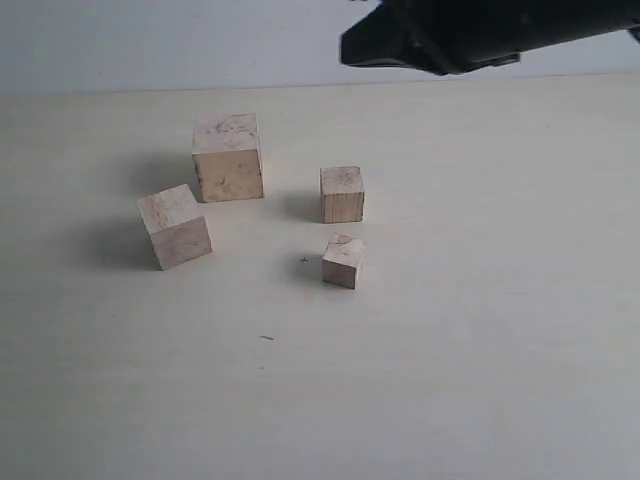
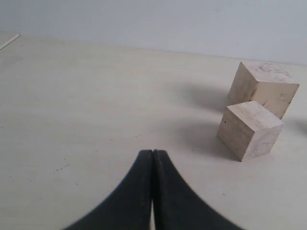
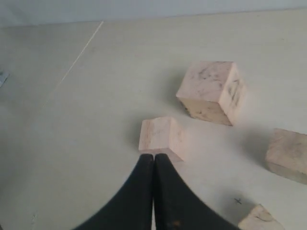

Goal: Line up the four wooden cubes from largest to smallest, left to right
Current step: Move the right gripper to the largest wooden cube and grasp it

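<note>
Four wooden cubes stand on the pale table. The largest cube (image 1: pixel 228 158) (image 2: pixel 263 88) (image 3: pixel 211 91) is at the back left. The second-largest cube (image 1: pixel 175 227) (image 2: pixel 249 130) (image 3: pixel 160 138) sits turned at an angle in front of it, to the left. The third cube (image 1: pixel 342 194) (image 3: pixel 288 155) is right of the middle, and the smallest cube (image 1: pixel 343 261) (image 3: pixel 259 218) is just in front of it. My right gripper (image 1: pixel 350 48) (image 3: pixel 153 157) is shut and empty, up in the air. My left gripper (image 2: pixel 152 153) is shut, empty, and out of the exterior view.
A small pen cross (image 1: pixel 304 260) (image 3: pixel 237 201) marks the table (image 1: pixel 450 360) just left of the smallest cube. A thin line (image 3: pixel 72 67) runs across the table surface. A light wall (image 1: pixel 150 40) bounds the far edge.
</note>
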